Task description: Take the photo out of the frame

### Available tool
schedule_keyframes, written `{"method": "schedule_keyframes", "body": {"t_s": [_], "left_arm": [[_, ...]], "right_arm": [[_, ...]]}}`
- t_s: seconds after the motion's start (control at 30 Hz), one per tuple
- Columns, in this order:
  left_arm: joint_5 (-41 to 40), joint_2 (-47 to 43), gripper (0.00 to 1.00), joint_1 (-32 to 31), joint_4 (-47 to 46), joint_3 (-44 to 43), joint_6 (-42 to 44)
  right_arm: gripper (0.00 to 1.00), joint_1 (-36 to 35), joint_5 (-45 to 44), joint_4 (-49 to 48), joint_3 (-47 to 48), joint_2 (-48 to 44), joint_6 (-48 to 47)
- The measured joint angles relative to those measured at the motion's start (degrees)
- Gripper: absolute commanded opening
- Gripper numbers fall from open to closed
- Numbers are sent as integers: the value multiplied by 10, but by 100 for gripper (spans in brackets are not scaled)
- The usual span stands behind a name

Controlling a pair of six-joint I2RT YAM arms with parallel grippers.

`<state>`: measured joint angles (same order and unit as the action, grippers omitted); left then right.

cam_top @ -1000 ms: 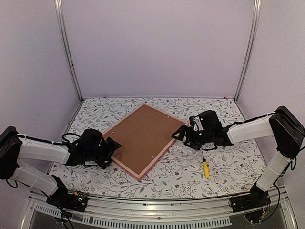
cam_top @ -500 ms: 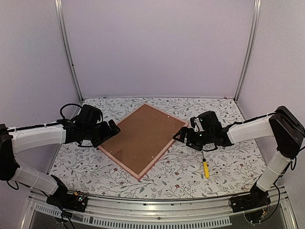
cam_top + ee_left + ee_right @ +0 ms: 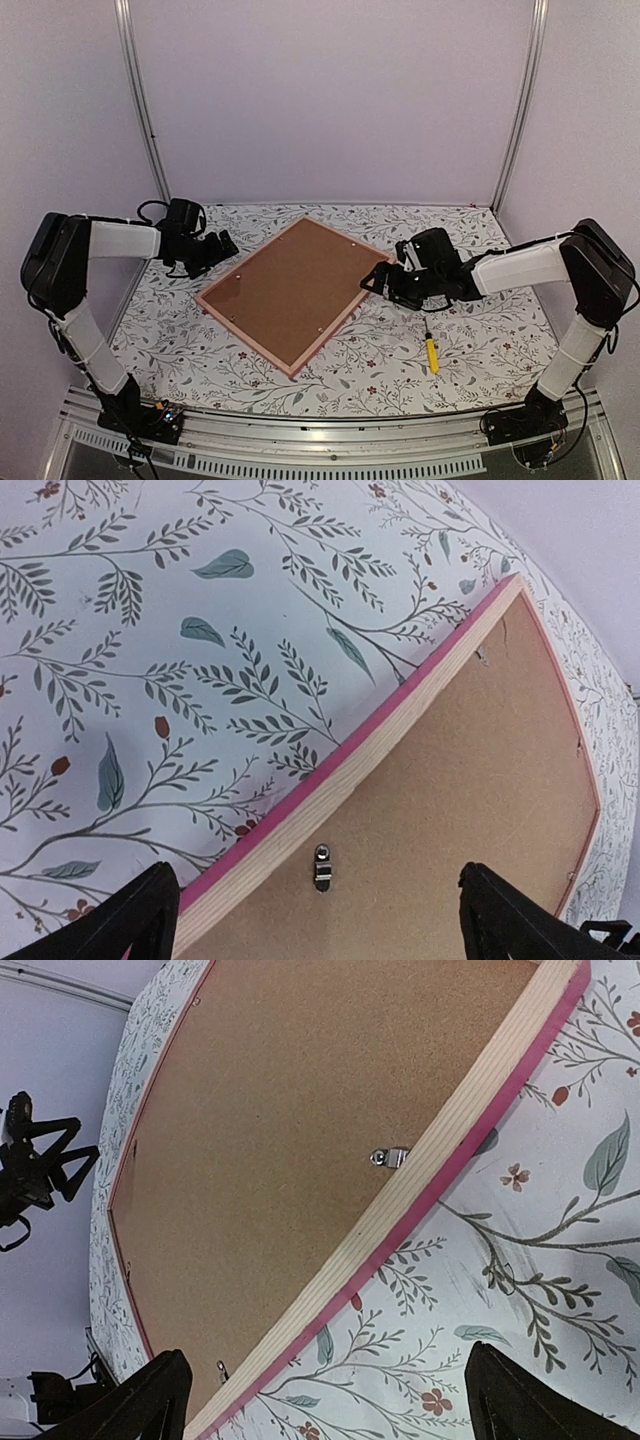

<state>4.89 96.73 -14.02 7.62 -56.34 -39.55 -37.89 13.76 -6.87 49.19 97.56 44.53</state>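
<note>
Risk: small metal clips pin the backing board. Prying before turning them could bend it or crease the photo, which is hidden beneath. The frame lies face down mid-bench, skewed. Right pincer, jaws apart, sits just off its right edge. Left pincer, jaws apart, hangs off its far-left edge, touching nothing.
</note>
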Motion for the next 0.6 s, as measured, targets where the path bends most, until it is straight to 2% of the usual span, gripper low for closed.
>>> {"method": "schedule_keyframes", "body": {"t_s": [0.27,0.6], "left_arm": [[62,104,99,28,-39,-43,27],[88,125,99,28,-62,-46,31]], "right_arm": [[99,-1,-1,4,30,33,-9],[99,-1,-2,5,40,54,-13]]}}
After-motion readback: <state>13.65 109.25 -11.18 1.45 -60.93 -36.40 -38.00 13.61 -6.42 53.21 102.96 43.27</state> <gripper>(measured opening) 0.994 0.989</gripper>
